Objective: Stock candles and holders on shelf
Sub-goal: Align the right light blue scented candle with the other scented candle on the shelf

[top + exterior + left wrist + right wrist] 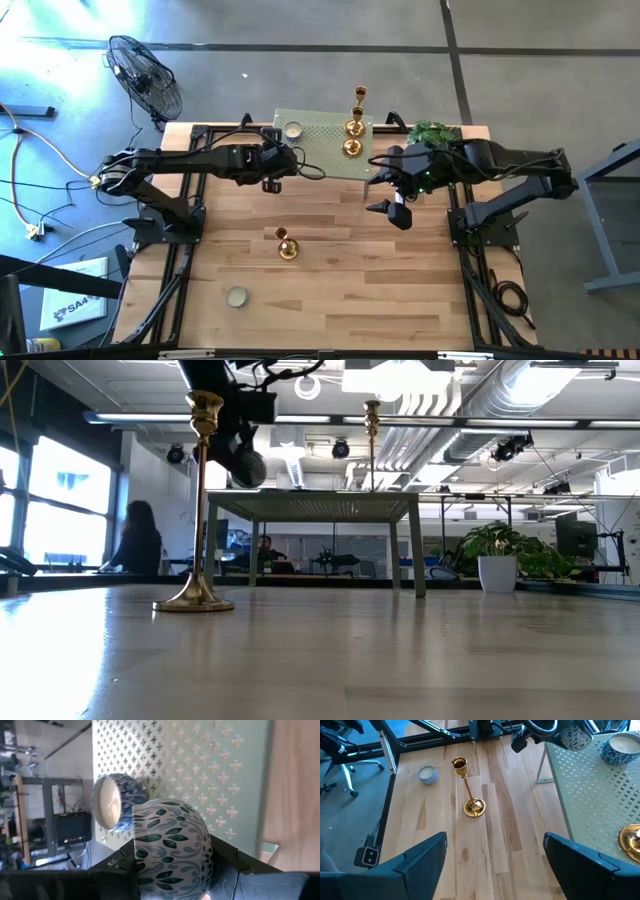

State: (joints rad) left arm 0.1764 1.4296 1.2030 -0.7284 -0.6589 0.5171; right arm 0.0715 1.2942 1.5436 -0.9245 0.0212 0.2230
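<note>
So the left gripper is clamping a candle, one of those little round ones in a blue-and-white leaf-pattern cup, and it's hovering right at the near edge of the green shelf. Just past its fingers, another candle is already sitting on the perforated top, and two gold holders are lined up farther along the shelf.

Looks to me like it's mid-delivery: next it needs to carry its candle over the shelf top, beside the one already there without bumping it, lower it flat, then let go.

The right gripper is hanging with its jaws spread wide and nothing in them. Ahead of it on the bare wood, the tall holder is standing upright, and a third candle is sitting just beyond that. Probably those are next.
</note>
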